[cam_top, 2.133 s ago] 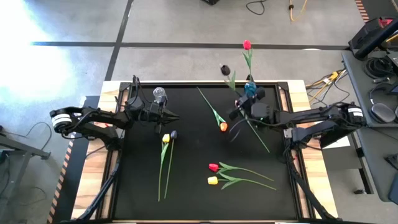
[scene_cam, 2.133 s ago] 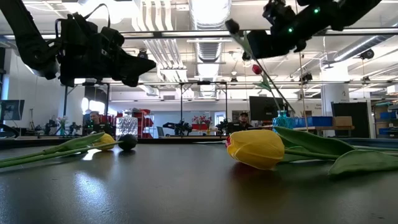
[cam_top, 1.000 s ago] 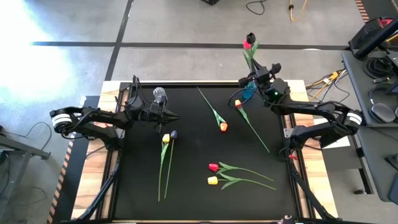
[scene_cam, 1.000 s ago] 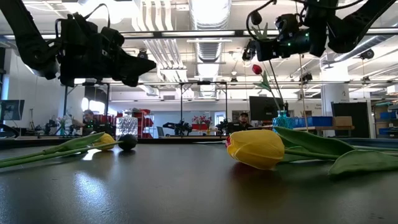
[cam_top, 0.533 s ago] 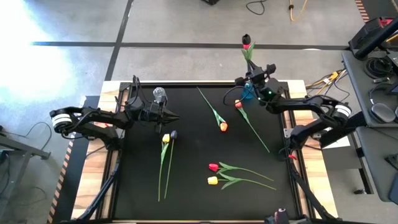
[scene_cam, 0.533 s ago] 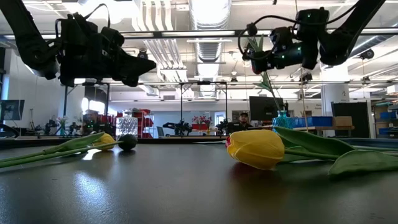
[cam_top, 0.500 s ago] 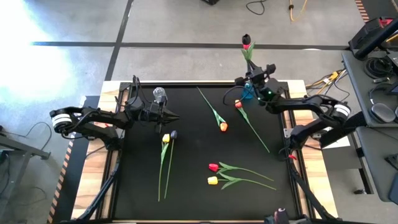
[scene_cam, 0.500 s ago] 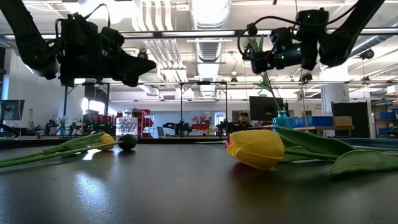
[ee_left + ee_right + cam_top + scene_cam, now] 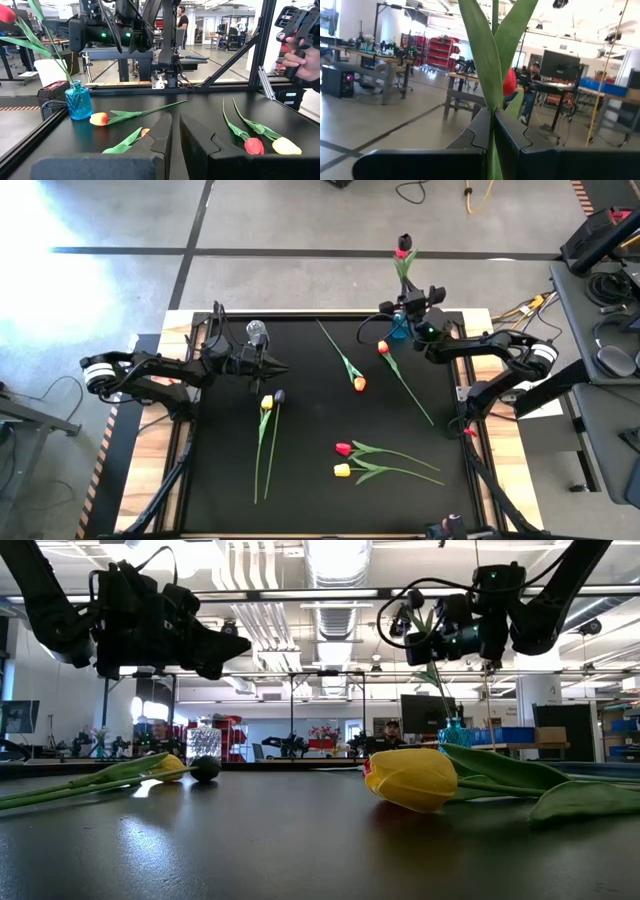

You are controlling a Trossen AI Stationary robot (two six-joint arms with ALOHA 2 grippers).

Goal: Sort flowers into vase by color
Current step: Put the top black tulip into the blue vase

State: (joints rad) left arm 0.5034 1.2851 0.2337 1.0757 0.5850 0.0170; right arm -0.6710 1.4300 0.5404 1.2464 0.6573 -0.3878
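My right gripper (image 9: 403,308) is over the blue vase (image 9: 400,330) at the table's far right, shut on a dark-headed tulip (image 9: 404,241) that stands upright. A red tulip (image 9: 400,252) stands in that vase with its stem in the mouth. My left gripper (image 9: 284,366) hovers shut at the far left, beside a clear glass vase (image 9: 257,332). Flat on the mat lie a yellow tulip (image 9: 267,402) and a dark one (image 9: 279,395), two orange ones (image 9: 359,383) (image 9: 383,348), and a red (image 9: 343,448) and a yellow one (image 9: 342,470). My right gripper pinches the dark-headed tulip's green stem (image 9: 493,131) between its two fingers, just below where the leaves (image 9: 481,55) branch off. The fingers lie across the stem, about level. The tulip is upright, head above the gripper. Whether its lower end is in the blue vase, I cannot tell.
The black mat has a raised frame (image 9: 460,395) around it. Open mat lies in the middle and along the near edge. Across the table a person's hand (image 9: 300,55) holds a controller, and workbenches fill the room behind.
My right gripper has carried the dark-headed tulip upright a little toward the table's right and slightly down, settling over the blue vase. The tulip's head now stands just above the red one.
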